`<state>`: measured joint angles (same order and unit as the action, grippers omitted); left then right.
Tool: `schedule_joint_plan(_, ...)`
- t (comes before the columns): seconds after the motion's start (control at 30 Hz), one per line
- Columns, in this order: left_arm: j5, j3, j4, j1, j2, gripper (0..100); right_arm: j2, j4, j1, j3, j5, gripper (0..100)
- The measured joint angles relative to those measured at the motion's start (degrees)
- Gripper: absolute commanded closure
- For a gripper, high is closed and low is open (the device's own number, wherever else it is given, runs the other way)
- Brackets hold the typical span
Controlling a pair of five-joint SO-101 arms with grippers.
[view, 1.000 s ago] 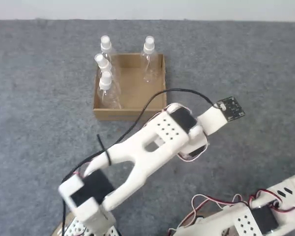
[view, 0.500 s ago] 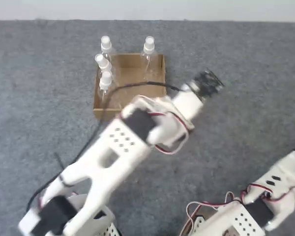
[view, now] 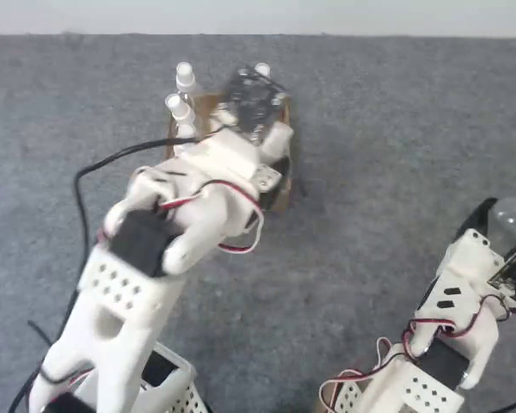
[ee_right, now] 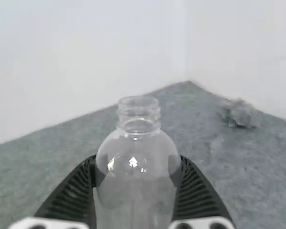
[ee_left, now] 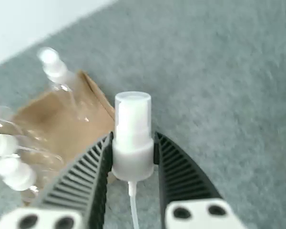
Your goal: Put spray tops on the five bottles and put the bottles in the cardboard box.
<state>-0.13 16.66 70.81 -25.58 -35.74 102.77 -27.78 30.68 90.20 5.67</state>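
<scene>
L gripper pinches spray top by its collar, dip tube hanging free for insertion; cardboard box w/ capped bottles sits just beyond. R gripper clamps uncapped bottle upright, neck clear above fingers, prob. for capping.

A bare robotics test bench: a flat grey felt-like mat spreads beneath the left gripper, and a plain white wall rises beyond the right gripper. The white plastic arms carry exposed red and black wires.
</scene>
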Motion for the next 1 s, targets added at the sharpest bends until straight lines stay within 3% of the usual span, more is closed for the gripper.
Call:
schedule_joint_plan(0.3,0.1,0.0,0.0,6.5,-11.7,99,0.0,-1.3,-5.5,-8.3,0.1,99.1)
schedule_joint_plan(0.6,0.3,0.0,0.9,10.6,-19.0,99,0.1,-11.9,-19.0,-18.1,0.1,99.1)
schedule_joint_plan(0.9,0.5,-0.1,6.9,10.7,-30.2,99,0.4,-12.5,-31.5,-19.3,-4.0,99.1)
schedule_joint_plan(1.0,3.7,-0.1,7.1,10.8,-32.2,99,0.6,-12.5,-35.0,-19.3,-4.6,99.1)
